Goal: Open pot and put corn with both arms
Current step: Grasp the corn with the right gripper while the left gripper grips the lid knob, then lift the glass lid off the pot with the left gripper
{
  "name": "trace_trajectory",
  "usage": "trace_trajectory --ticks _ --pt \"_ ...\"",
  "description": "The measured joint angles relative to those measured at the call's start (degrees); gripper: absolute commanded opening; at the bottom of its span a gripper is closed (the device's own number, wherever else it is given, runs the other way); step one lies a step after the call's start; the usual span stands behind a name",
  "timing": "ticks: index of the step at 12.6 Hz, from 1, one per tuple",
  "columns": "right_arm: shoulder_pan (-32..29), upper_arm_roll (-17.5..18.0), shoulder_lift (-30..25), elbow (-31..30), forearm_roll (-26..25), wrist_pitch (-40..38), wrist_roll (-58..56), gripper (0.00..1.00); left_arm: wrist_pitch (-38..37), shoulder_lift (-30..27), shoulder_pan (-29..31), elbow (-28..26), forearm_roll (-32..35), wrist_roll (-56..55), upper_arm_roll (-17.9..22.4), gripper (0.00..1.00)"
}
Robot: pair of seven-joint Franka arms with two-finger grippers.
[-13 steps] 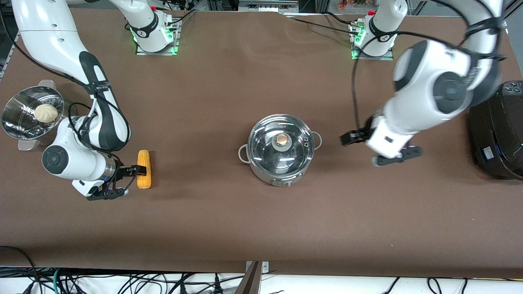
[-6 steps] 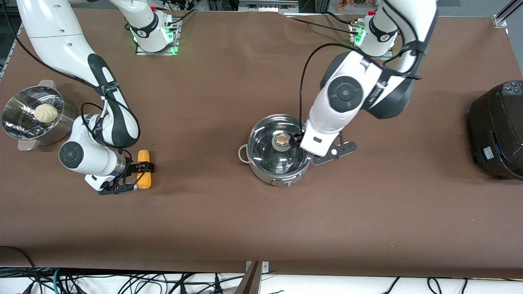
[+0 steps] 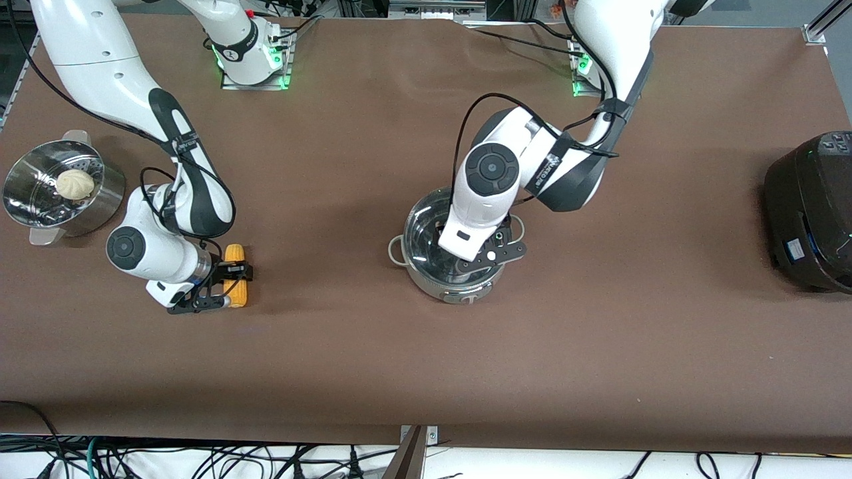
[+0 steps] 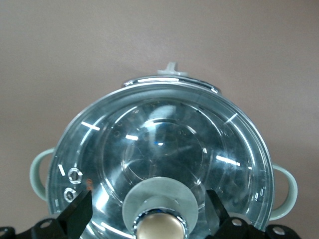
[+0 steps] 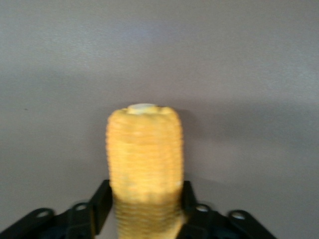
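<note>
The steel pot stands mid-table with its glass lid on. My left gripper is open just over the lid, one finger on each side of the copper knob without touching it; in the front view the left wrist hides the knob and fingers. The yellow corn lies on the table toward the right arm's end. My right gripper is low over it, and its fingers press both sides of the cob.
A perforated steel steamer basket holding a white bun stands at the right arm's end of the table. A big black rice cooker stands at the left arm's end.
My left arm swung from beside the rice cooker to over the pot, and its fingers now straddle the lid knob. My right gripper came down over the corn and began closing; the corn stayed put.
</note>
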Motion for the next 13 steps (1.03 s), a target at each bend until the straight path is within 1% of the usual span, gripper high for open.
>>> trace_trajectory --ticks 5,6,8,9,11,12,13 --pt "0.0 0.6 -0.6 0.2 0.0 -0.5 0.0 0.0 0.1 0.6 -0.4 0.1 0.0 0.0 -0.1 0.99" --pt "0.0 0.7 -0.8 0.6 0.0 -1.0 0.0 0.0 0.1 0.6 -0.4 0.1 0.0 0.0 -0.2 0.97" --pt "0.0 0.7 -1.9 1.4 0.0 -2.6 0.0 0.0 0.1 0.6 -0.5 0.1 0.0 -0.5 -0.7 0.87" --pt "0.0 0.6 -2.5 2.3 0.0 -3.9 0.0 0.0 0.1 0.6 -0.5 0.1 0.0 -1.1 -1.1 0.75" --pt "0.0 0.5 -3.6 5.9 0.0 -9.8 0.0 0.0 0.0 0.6 -0.6 0.1 0.0 -1.6 -1.9 0.44" --pt "-0.1 0.5 -3.9 8.8 0.0 -13.8 0.0 0.0 0.0 0.6 -0.6 0.1 0.0 -1.6 -2.1 0.39" --pt "-0.2 0.4 -4.2 11.8 0.0 -17.6 0.0 0.0 -0.7 0.5 -0.5 0.1 0.0 -1.6 -2.1 0.39"
